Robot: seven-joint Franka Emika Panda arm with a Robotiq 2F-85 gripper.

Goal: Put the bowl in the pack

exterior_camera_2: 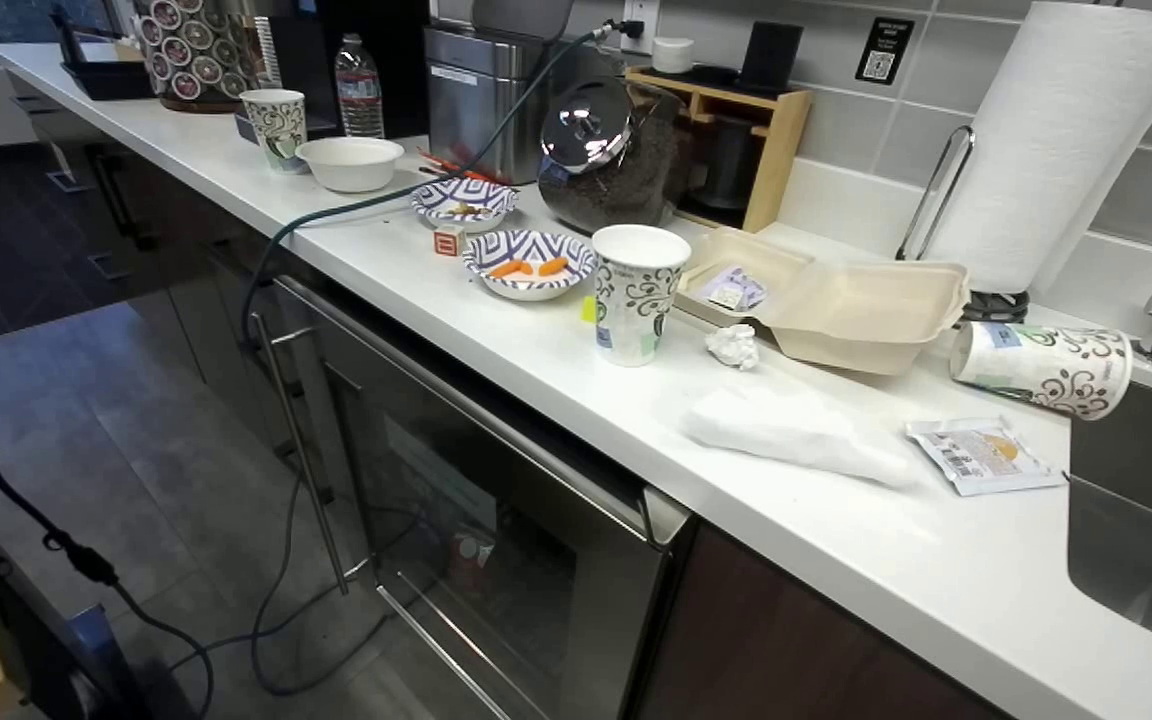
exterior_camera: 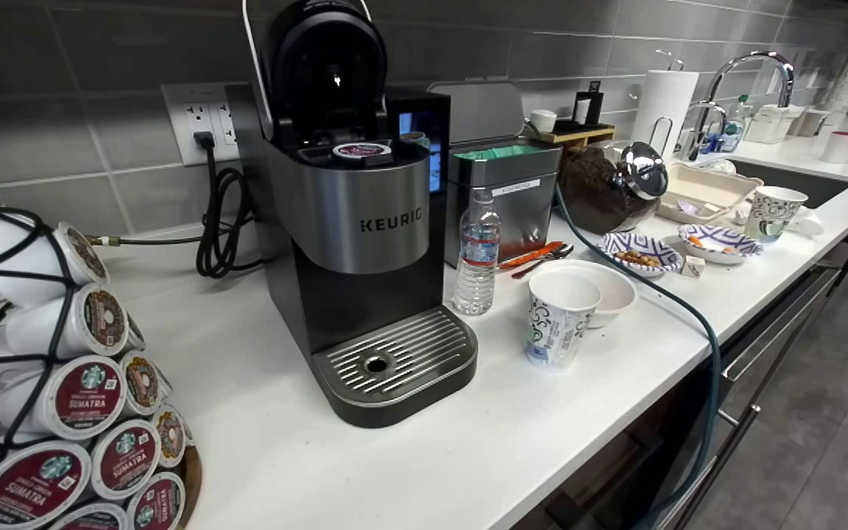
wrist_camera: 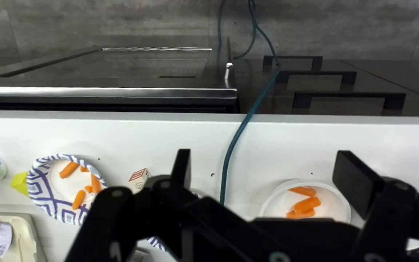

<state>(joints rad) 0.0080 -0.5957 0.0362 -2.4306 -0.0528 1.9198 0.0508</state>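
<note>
Fingers (wrist_camera: 356,183) spread wide, white bowl (wrist_camera: 278,200) beyond them, its carrots (wrist_camera: 307,204) showing in the wrist view only.

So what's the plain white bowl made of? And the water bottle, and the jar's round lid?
The bowl looks like paper or foam, plain and dull, so I can't tell which. The bottle seems plastic: clear and glossy, with ridges. The lid looks like polished metal, mirror-shiny, though coated plastic could gleam too.
</note>
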